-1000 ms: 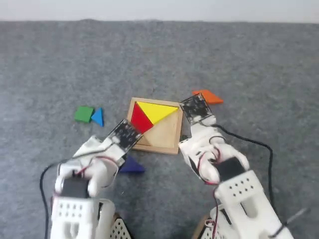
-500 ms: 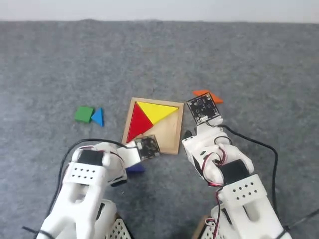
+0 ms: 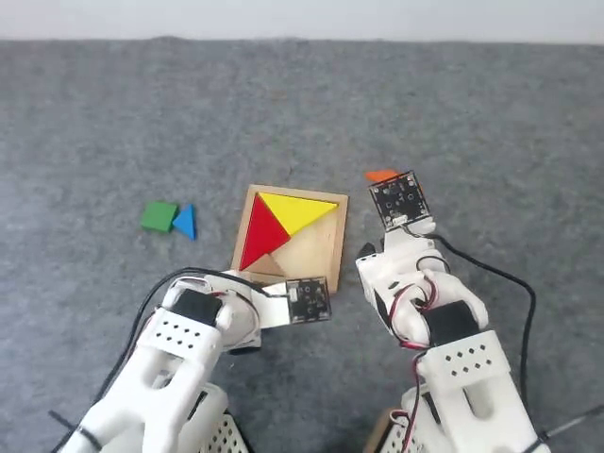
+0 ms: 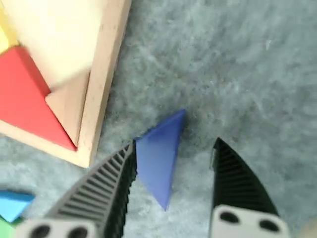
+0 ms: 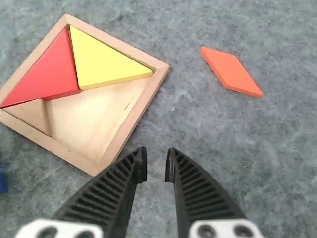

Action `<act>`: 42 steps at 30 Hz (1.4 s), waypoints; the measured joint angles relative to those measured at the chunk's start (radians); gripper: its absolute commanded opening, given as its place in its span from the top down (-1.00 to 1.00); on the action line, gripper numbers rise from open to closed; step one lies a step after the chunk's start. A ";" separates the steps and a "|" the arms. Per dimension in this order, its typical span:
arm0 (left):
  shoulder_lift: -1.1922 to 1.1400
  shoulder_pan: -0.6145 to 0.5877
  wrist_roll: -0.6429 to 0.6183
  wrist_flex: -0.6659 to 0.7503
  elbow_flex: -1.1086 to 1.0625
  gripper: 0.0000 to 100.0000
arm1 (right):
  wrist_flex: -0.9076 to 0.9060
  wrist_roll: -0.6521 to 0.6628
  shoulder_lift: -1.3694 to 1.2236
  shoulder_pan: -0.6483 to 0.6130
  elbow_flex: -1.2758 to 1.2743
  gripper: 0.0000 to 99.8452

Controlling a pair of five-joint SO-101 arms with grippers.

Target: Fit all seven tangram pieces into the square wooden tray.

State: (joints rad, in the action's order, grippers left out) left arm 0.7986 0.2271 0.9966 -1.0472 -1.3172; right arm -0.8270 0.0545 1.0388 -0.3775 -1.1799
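The square wooden tray (image 3: 338, 247) holds a red triangle (image 3: 259, 233), a yellow triangle (image 3: 294, 210) and a small wood-coloured triangle (image 5: 32, 114). A dark blue triangle (image 4: 158, 153) lies on the carpet just outside the tray's near rim (image 4: 106, 74). My left gripper (image 4: 173, 147) is open, one finger on each side of this triangle. The right gripper (image 5: 156, 161) hovers shut and empty over the carpet beside the tray's right rim (image 5: 133, 124). An orange parallelogram (image 5: 230, 72) lies beyond it, partly hidden behind the right wrist (image 3: 401, 200). A green square (image 3: 159, 216) and a light blue triangle (image 3: 185, 222) lie left of the tray.
Grey carpet covers the whole table. The left arm's wrist (image 3: 234, 281) sits close to the tray's near edge. A black cable (image 3: 505, 283) trails from the right arm. Open carpet lies to the far side and far right.
The left wrist has swung off the tray's near-left corner and along its near edge, to the right. The right wrist has shifted away and to the right, covering more of the orange piece.
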 measured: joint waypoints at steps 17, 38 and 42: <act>-0.686 -0.043 0.014 -0.180 0.482 0.57 | 0.002 0.000 0.000 -0.005 0.000 0.83; -0.841 -0.104 0.003 -0.238 0.582 0.67 | 0.002 -0.003 0.000 -0.005 0.000 0.83; -0.841 -0.104 0.003 -0.239 0.582 0.79 | 0.002 -0.003 0.000 -0.005 0.000 0.83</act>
State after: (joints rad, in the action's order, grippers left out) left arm -0.0422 0.1227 0.9996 -1.2866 -0.7357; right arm -0.8255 0.0514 1.0388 -0.3821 -1.1799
